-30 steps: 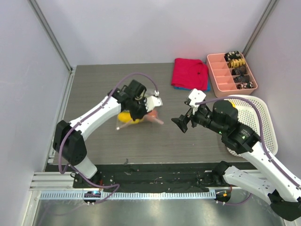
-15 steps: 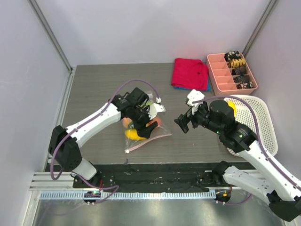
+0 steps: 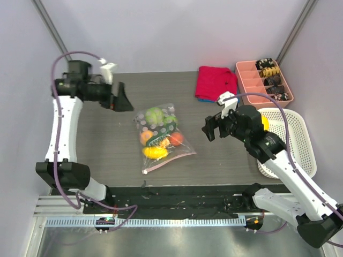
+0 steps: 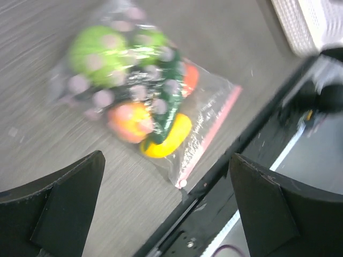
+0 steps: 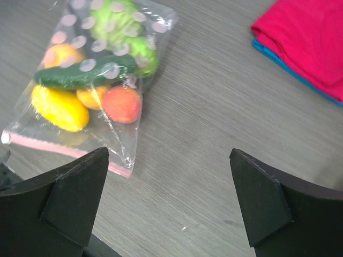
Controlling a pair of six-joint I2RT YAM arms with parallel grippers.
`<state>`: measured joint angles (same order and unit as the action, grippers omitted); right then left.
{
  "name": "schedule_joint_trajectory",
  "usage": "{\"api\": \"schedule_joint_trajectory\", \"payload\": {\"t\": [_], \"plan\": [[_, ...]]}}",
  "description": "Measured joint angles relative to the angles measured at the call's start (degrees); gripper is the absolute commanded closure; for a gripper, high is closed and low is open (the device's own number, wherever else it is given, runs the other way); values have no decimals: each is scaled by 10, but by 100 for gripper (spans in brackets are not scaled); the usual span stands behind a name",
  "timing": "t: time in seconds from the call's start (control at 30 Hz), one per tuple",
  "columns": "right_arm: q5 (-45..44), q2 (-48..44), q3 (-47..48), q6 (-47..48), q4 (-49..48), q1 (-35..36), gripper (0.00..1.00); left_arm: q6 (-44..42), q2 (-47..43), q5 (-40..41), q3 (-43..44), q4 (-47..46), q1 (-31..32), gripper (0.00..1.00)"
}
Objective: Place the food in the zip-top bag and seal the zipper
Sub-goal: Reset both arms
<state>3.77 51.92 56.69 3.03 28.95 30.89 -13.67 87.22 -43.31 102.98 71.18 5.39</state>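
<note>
The clear dotted zip-top bag (image 3: 161,136) lies flat on the table, and neither gripper touches it. The food (image 3: 155,115) is inside: green round pieces, a dark cucumber (image 5: 80,72), an orange, a yellow lemon (image 5: 59,110) and a red-orange fruit (image 5: 122,103). The pink zipper (image 3: 169,159) runs along the bag's near edge; whether it is pressed closed I cannot tell. My left gripper (image 3: 122,99) hangs open, high at the far left, away from the bag (image 4: 134,96). My right gripper (image 3: 210,128) is open to the right of the bag (image 5: 91,64), above bare table.
A folded red cloth (image 3: 217,83) over a blue one lies at the back. A pink compartment tray (image 3: 251,85) with small dark items stands at the back right. A white mesh basket (image 3: 289,142) sits at the right edge. A black rail (image 3: 177,201) runs along the near edge.
My left gripper opened and let go of the bag, then lifted and swung back to the far left. The bag dropped flat on the table. The right arm shifted only slightly.
</note>
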Motion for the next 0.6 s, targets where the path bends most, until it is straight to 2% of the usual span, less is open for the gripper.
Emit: {"api": "schedule_joint_trajectory", "payload": {"t": [0.13, 0.2, 0.43, 0.6], "plan": [[-9, 16, 0, -61, -2, -38, 0, 32, 2, -20, -12, 11, -156, 0], [-12, 18, 0, -92, -2, -56, 0, 39, 0, -10, -36, 15, -185, 0], [-12, -3, -60, -171, -19, -117, 0, 42, -38, 78, -234, -14, -182, 0], [-11, -26, -94, -186, -14, -137, 0, 40, -58, 132, -277, -23, -175, 0]]}}
